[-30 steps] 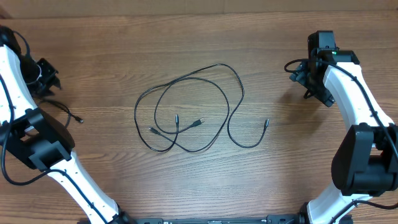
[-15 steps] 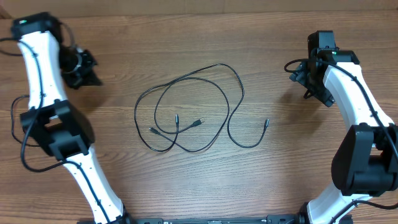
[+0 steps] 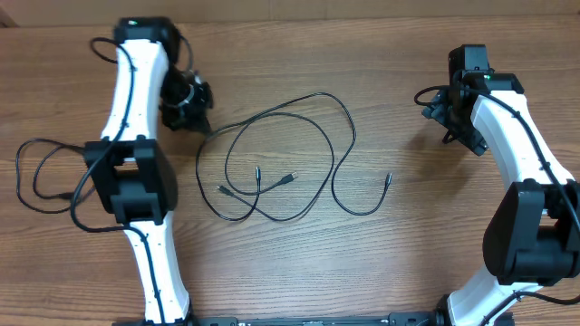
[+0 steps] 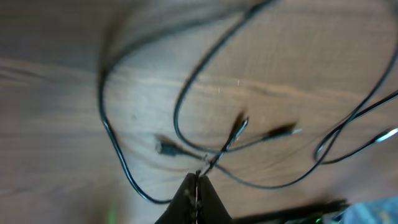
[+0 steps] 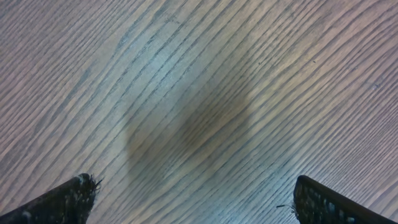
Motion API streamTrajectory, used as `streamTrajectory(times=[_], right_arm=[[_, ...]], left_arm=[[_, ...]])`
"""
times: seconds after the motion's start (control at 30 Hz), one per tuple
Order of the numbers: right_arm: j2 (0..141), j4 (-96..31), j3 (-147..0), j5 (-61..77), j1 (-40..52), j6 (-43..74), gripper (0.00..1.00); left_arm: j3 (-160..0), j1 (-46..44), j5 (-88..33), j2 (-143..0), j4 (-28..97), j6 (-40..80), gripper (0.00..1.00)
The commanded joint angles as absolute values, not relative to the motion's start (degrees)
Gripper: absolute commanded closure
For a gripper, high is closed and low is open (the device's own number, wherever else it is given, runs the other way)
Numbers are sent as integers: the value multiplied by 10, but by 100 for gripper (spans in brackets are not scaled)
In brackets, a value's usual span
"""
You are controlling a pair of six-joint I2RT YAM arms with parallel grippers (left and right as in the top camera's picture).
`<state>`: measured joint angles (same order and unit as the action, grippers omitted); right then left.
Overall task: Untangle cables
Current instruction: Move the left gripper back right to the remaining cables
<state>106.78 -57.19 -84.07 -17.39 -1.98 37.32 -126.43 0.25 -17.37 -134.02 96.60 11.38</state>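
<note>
The cables (image 3: 292, 177) are thin black cords lying in loose overlapping loops at the middle of the wooden table, with small plug ends inside the loops and one at the right (image 3: 388, 178). My left gripper (image 3: 192, 107) hangs just past the loops' upper left edge. In the blurred left wrist view the cables (image 4: 239, 127) cross right ahead of its fingers (image 4: 198, 186), which are shut with nothing held. My right gripper (image 3: 443, 115) is far right of the cables. It is open (image 5: 196, 199) over bare wood.
Another loose black cable loops on the table at the far left, beside the left arm. The table's back edge (image 3: 299, 16) runs along the top.
My left arm has swung right from the far left edge to the cables' upper left. Its thick wire still hangs along the arm. The right arm and cables have not moved.
</note>
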Motion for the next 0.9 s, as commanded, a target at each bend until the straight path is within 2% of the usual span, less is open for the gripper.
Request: streamTrajectory(times=[0.0, 0.3, 0.5, 0.73, 0.87], right_arm=[[1063, -571, -840, -179, -20, 377, 0], [1063, -571, -840, -179, -20, 377, 0], [1063, -571, -840, -179, -20, 377, 0], [1063, -571, -840, -179, -20, 377, 0], [1063, -571, -840, -179, -20, 377, 0]], left_arm=[[-1211, -18, -148, -1286, 969, 98, 96], [-1056, -57, -148, -1266, 967, 99, 96], [-1032, -80, -143, -1227, 914, 147, 95], [-1032, -141, -11, -1115, 895, 260, 95], [-1021, -172, 21, -1084, 892, 313, 95]])
